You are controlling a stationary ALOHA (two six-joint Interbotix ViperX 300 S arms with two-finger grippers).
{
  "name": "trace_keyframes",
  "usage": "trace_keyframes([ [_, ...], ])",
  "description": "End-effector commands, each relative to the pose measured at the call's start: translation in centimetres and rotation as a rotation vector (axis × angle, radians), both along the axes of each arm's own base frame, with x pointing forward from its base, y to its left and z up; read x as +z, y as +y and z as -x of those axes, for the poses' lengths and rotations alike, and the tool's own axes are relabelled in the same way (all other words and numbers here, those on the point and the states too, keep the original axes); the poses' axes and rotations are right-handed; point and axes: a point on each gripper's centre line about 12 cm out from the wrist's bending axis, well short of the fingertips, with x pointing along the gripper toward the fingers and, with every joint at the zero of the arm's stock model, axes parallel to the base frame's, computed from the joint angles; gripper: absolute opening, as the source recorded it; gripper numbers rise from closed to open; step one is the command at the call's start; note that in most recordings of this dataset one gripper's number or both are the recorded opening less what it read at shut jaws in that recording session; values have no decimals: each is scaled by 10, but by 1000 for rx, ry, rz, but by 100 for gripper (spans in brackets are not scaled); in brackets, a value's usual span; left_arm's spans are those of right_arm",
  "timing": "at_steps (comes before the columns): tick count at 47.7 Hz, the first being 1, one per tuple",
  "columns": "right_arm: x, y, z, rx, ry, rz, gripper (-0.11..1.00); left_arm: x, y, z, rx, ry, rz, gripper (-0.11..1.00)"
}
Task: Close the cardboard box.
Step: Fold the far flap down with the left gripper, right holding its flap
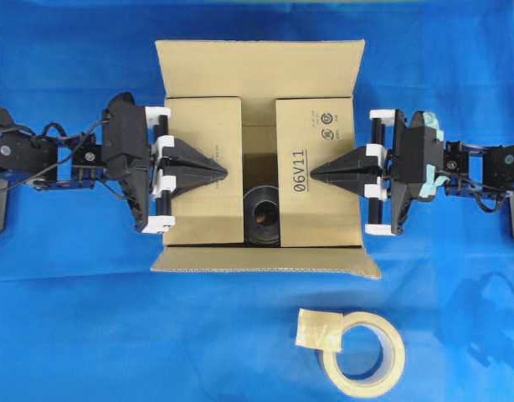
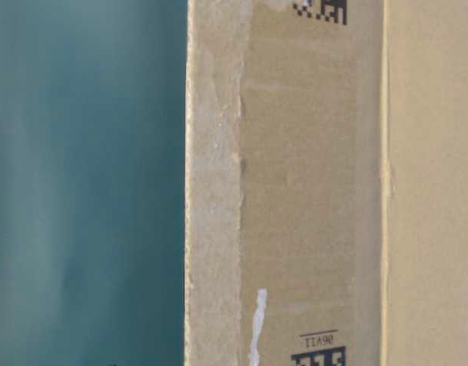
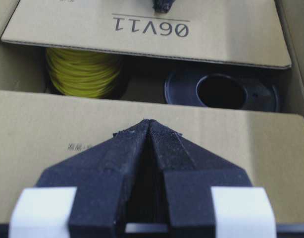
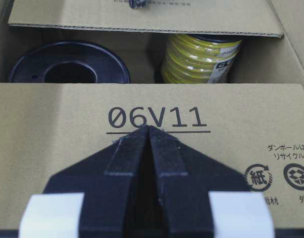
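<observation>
Fingers pressed together on both left gripper (image 1: 224, 173) and right gripper (image 1: 314, 175), pinning two inner flaps of the cardboard box (image 1: 259, 75) at surface centre. Long outer flaps unfolded; tape roll (image 1: 363, 353) near front edge.

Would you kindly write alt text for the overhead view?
Two shut grippers, left and right, press the side flaps of an open cardboard box inward on blue cloth. A tape roll lies in front.
</observation>
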Motion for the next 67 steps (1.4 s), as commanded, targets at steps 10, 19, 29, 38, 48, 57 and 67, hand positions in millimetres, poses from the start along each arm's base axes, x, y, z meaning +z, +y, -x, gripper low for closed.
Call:
trace_keyframes([
  [10,7,0,-5,-3,-28,-2,0,22,29,-37,68,-65,-25,0],
  [19,7,1,-6,3,-29,-2,0,30,59,-55,127,-66,-60,0],
  [29,7,2,-7,5,-29,-3,0,35,84,-63,171,-59,-103,0],
  [38,8,2,-9,6,-28,-2,0,34,100,-70,196,-42,-122,0],
  [48,8,2,-11,6,-29,-2,0,28,102,-78,193,-34,-125,0],
  [57,8,2,-11,6,-29,-2,0,22,99,-78,185,-20,-126,0],
  [67,7,2,-11,7,-26,-1,0,9,100,-78,184,-3,-125,0],
])
